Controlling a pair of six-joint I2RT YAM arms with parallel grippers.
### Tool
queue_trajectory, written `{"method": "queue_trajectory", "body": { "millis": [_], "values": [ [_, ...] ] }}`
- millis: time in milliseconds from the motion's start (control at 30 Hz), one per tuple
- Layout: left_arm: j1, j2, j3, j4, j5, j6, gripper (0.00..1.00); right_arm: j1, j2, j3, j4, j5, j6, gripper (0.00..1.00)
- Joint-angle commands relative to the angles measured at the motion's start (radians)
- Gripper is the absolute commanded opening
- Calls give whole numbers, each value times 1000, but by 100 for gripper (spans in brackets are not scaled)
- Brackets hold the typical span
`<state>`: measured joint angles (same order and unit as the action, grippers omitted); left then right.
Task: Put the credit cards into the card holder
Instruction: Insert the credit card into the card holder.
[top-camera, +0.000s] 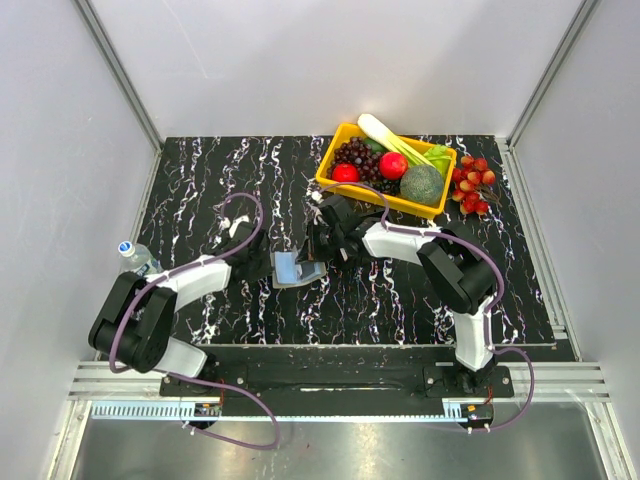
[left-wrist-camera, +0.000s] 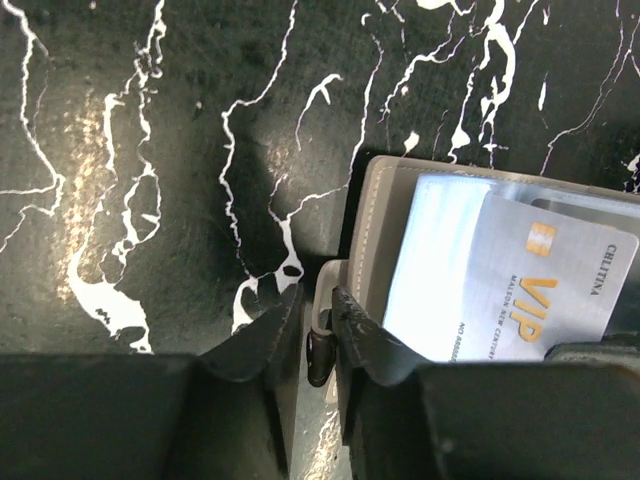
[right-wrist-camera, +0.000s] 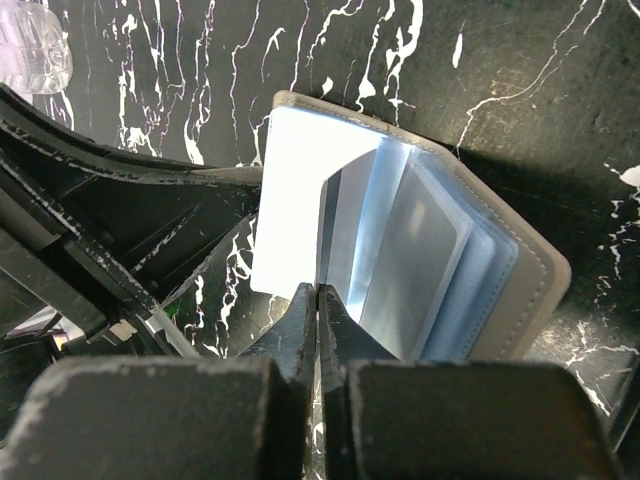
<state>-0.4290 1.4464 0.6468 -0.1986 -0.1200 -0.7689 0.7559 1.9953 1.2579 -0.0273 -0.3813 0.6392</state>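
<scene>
The left gripper (left-wrist-camera: 318, 308) is at the cover edge of the grey card holder (left-wrist-camera: 368, 222), jaws barely parted. The right gripper (right-wrist-camera: 317, 296) is clamping tight on a silver VIP card (left-wrist-camera: 540, 290) (edge-on from its wrist) over the open holder, mid-table.

Right hand (right-wrist-camera: 318, 293) pinches silver card (right-wrist-camera: 345, 230) edge-on over open card holder (right-wrist-camera: 545, 275) (grey, clear sleeves).

The table (left-wrist-camera: 150, 150) is glossy black marble-look stone with white veins. The card holder (left-wrist-camera: 365, 230) has a matt grey leather-like cover and shiny clear plastic sleeves. The credit card (left-wrist-camera: 545, 290) is smooth silvery plastic.
</scene>
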Motion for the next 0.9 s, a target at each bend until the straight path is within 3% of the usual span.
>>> {"method": "queue_trajectory", "body": {
  "millis": [0, 133, 367, 867],
  "values": [
    [-22, -6, -73, -26, 92, -43, 32, 49, 59, -25, -140, 68, -27, 0],
    [-21, -38, -88, -5, 95, -59, 50, 49, 66, -18, -151, 70, -36, 0],
    [-22, -101, -153, 67, 115, -107, 57, 49, 76, -8, -166, 76, -45, 0],
    [-5, -276, -233, 54, 103, -182, 68, 49, 88, 8, -181, 73, -53, 0]
  ]
}}
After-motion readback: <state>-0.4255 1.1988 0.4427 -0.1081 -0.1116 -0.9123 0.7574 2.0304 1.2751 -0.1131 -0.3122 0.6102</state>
